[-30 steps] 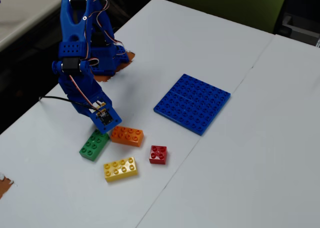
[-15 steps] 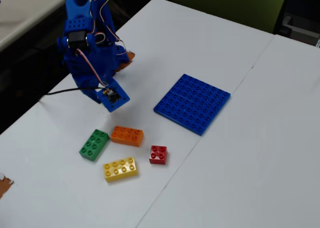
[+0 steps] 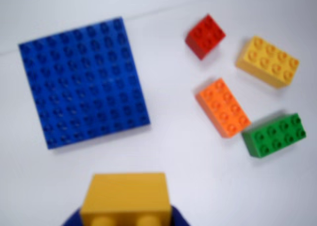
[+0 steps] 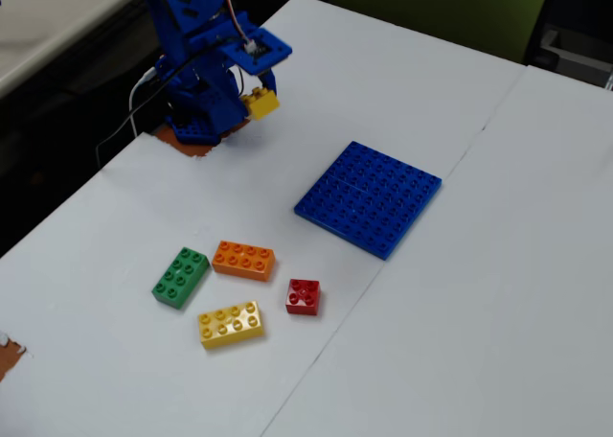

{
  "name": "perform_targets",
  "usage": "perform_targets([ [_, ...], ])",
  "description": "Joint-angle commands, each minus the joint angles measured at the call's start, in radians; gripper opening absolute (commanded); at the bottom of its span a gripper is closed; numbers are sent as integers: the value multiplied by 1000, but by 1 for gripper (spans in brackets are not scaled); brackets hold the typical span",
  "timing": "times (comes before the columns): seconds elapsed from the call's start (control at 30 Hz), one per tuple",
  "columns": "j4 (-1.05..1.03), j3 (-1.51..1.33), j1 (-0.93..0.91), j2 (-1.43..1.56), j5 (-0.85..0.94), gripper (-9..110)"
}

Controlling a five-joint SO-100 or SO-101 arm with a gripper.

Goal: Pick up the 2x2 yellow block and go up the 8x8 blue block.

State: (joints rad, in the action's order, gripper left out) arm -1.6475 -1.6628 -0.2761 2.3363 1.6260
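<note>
My gripper (image 4: 259, 100) is shut on the 2x2 yellow block (image 4: 261, 103) and holds it in the air near the arm's base, well left of the 8x8 blue block (image 4: 369, 197) in the fixed view. In the wrist view the yellow block (image 3: 126, 198) fills the bottom edge, with the blue jaws on either side of it at the gripper (image 3: 126, 218). The blue baseplate (image 3: 83, 82) lies flat on the white table at the upper left of that view, empty.
Loose bricks lie together on the table: red (image 4: 303, 296), orange (image 4: 243, 260), green (image 4: 180, 276) and a longer yellow eight-stud brick (image 4: 231, 323). In the wrist view they sit at the right: red (image 3: 205, 35), long yellow (image 3: 267, 61), orange (image 3: 223, 107), green (image 3: 274, 135).
</note>
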Motion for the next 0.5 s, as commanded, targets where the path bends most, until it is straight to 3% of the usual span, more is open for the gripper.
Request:
perform_targets([
  [0.0, -25, 202, 97, 14, -71, 0],
  [0.17, -26, 500, 201, -97, -127, 0],
  [0.33, -57, 943, 230, -390, -192, 0],
  [0.47, -32, 1095, 229, -621, -201, 0],
])
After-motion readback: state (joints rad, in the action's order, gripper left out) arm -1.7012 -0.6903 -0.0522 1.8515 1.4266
